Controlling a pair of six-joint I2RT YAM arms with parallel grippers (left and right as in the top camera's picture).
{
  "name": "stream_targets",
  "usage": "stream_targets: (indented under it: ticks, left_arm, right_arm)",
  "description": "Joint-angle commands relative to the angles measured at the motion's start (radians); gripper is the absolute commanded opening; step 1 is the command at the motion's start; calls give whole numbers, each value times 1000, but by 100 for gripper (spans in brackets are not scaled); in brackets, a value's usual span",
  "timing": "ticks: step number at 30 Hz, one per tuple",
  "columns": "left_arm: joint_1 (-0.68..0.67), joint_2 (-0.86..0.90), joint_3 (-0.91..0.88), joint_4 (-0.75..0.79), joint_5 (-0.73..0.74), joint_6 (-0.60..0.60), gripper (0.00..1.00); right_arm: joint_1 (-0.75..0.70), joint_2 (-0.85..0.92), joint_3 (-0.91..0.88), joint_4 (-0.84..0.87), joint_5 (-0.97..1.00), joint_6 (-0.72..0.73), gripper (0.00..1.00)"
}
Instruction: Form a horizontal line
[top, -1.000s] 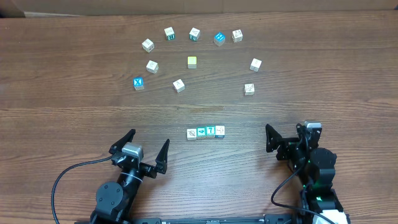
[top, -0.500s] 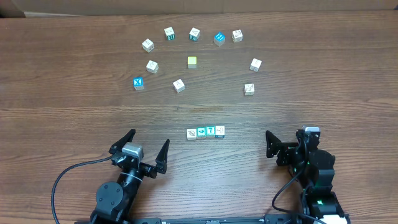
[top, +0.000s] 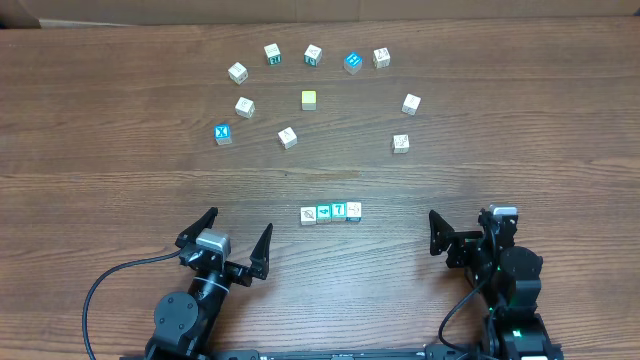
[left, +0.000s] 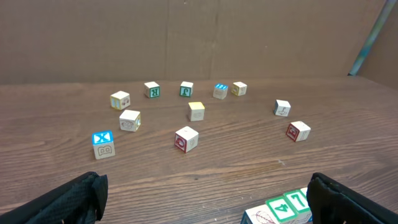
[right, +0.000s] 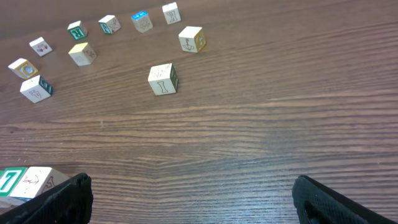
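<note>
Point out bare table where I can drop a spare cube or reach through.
Free: the wide band between the scattered cubes and the row of four cubes; both outer sides of the table; gaps between that row and the left gripper and the right gripper. Crowded: the far arc of scattered cubes.

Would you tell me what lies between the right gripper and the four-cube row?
Only bare table separates the right gripper from the four-cube row, as the overhead view shows.
</note>
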Motion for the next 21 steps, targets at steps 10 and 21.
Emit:
stream_targets:
  ticks: [10,21]
  left_arm:
    - [5,-11,-4,-2,-2,22,100]
    - [5,-11,-4,-2,-2,22,99]
  right_arm:
    - [-4,-150,-10,-88,4,-31,100]
    - [-3,-185,-10,-88,-3,-31,100]
